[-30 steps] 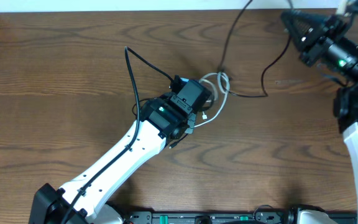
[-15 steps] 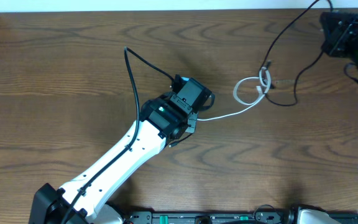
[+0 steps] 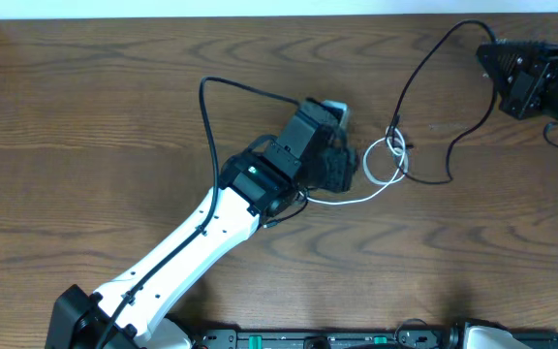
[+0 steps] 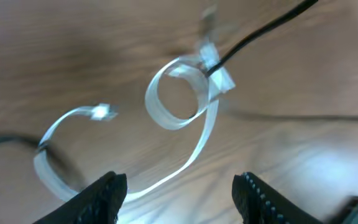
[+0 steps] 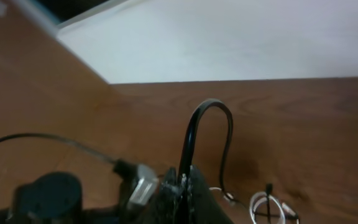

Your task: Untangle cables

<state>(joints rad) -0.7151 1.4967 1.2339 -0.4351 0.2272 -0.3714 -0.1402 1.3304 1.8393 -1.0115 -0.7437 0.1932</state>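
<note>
black cable (image 5: 189, 134) middle held inside right pincer (image 5: 183, 186)

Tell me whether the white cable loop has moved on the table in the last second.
Yes. The white cable loop has shifted right, toward the right gripper, and slightly nearer the robot.

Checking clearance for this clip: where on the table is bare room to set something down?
Bare tabletop left of the left arm and lower right, below the white cable. Crowded between left end effector and right end effector, where the black cable runs.
</note>
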